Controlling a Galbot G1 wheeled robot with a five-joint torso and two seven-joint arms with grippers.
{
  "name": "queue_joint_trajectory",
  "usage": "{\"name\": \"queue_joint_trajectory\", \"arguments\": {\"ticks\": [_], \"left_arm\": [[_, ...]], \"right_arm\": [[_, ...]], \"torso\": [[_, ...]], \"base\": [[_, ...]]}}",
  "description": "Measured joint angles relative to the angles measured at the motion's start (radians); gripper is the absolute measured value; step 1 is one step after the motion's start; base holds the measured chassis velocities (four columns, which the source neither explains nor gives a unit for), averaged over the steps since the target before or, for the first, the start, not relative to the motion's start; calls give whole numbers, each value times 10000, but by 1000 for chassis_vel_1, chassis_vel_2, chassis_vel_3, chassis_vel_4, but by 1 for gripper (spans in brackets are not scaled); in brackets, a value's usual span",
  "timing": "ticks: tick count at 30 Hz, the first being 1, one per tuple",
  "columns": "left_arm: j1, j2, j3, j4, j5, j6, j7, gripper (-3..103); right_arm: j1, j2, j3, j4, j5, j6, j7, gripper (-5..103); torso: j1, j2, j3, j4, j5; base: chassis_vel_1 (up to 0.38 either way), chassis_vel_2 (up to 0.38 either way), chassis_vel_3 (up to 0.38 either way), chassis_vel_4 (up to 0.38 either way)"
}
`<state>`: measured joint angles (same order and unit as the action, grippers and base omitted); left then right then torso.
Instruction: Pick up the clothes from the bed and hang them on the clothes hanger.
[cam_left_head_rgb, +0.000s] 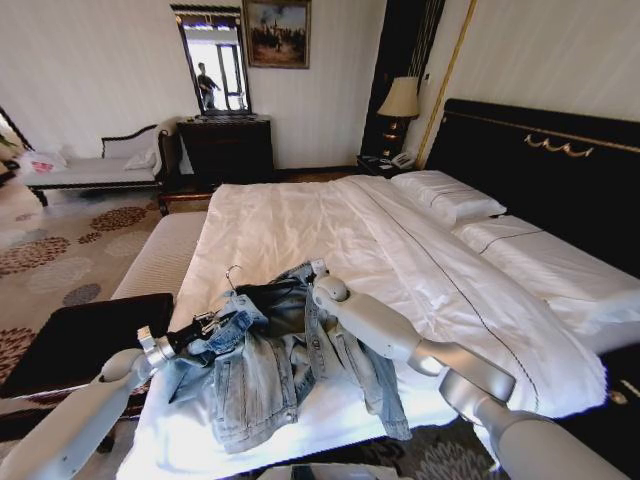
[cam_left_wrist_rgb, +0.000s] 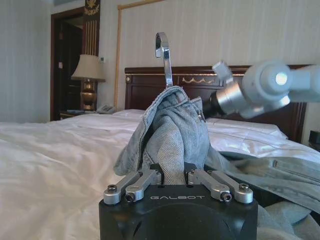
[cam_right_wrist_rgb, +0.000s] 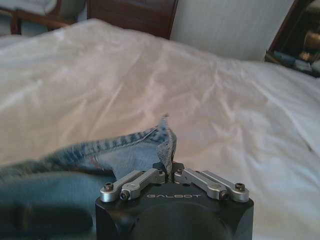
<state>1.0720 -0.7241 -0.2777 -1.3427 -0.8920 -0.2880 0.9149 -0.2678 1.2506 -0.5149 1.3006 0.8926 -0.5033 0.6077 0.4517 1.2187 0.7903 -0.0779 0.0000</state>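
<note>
At the bed's (cam_left_head_rgb: 300, 215) foot, both pincers (left (cam_left_wrist_rgb: 175, 176), right (cam_right_wrist_rgb: 171, 172)) pinch the jacket (cam_left_head_rgb: 270, 370), collar toward the dresser.

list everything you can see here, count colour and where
denim jacket: 1, light blue, foot of the bed
hanger: 1, silver hook rising from the bunched jacket
bed: 1, white sheets, black headboard
pillows: 2, white, by the headboard
lamp: 1, cream shade, on the nightstand
dresser: 1, dark, back wall
bench: 1, dark, left of the bed
left gripper: fingers shut on the jacket
right gripper: fingers shut on a jacket edge
</note>
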Motion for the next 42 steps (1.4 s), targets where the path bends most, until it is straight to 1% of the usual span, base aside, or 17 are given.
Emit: {"name": "queue_joint_trajectory", "arguments": {"ticks": [4,5,7,8,10,11,15,19,21,25,29,31,33,35,38,42], "left_arm": [[-212,-108,262,101,49,25,-45,17],[-212,-108,262,101,49,25,-45,17],[-289,-131,352,134,50,37,-57,17],[-430,-180,501,180,50,59,-105,17],[-627,-262,695,191,44,110,-177,17],[-627,-262,695,191,44,110,-177,17],[-1135,-412,1294,100,15,247,-292,17],[-1364,-501,1550,115,6,293,-358,17],[-1591,-611,1812,207,29,323,-404,17],[-1758,-709,1940,373,36,329,-430,17],[-2274,-905,2228,809,6,352,-523,17],[-2358,-936,2276,865,-11,359,-539,17],[-2847,-1202,2566,1201,-71,381,-600,17],[-2956,-1276,2623,1269,-75,382,-618,17],[-3503,-1710,2960,1533,-102,423,-745,17],[-3879,-1983,3184,1714,-101,487,-850,17]], "right_arm": [[82,-699,47,1081,456,40,17,3],[82,-699,47,1081,456,40,17,3],[81,-973,47,1419,684,48,22,3],[75,-1249,47,1816,977,48,44,3],[29,-1445,50,2178,1232,48,45,3],[29,-1445,50,2178,1232,48,45,3],[-22,-1510,107,2569,1548,125,2,3],[-27,-1578,148,2836,1732,127,1,3],[-101,-1763,173,3329,2003,120,15,3],[-211,-1934,184,3734,2130,86,16,3],[-515,-2311,226,4618,2552,-4,48,3],[-555,-2350,230,4700,2582,-7,50,3],[-882,-2579,281,5239,2809,-19,56,3],[-943,-2621,301,5333,2842,-22,56,3],[-1224,-2856,483,5769,3041,-26,-37,3],[-1424,-3018,694,6102,3247,-17,-177,3]], "torso": [[0,0,0,0,0],[0,0,0,0,0],[0,0,0,-1,1],[0,0,0,-2,1],[0,0,-1,-3,1],[0,0,-1,-3,1],[0,0,-1,-1,2],[0,0,-1,-1,1],[0,0,0,-1,2],[0,0,-2,0,0],[0,0,-2,1,1],[0,0,-2,1,1],[0,0,-2,-2,1],[0,0,-2,-3,0],[0,0,-2,-3,-1],[0,0,-2,-4,1]], "base": [[0,0,0,0],[0,0,0,0],[0,0,0,0],[0,0,0,0],[0,0,0,0],[0,0,0,0],[0,0,0,0],[0,0,0,0],[0,0,0,0],[0,0,0,0],[0,0,0,0],[0,0,0,0],[0,0,0,0],[0,0,0,0],[0,0,0,0],[0,0,0,0]]}}
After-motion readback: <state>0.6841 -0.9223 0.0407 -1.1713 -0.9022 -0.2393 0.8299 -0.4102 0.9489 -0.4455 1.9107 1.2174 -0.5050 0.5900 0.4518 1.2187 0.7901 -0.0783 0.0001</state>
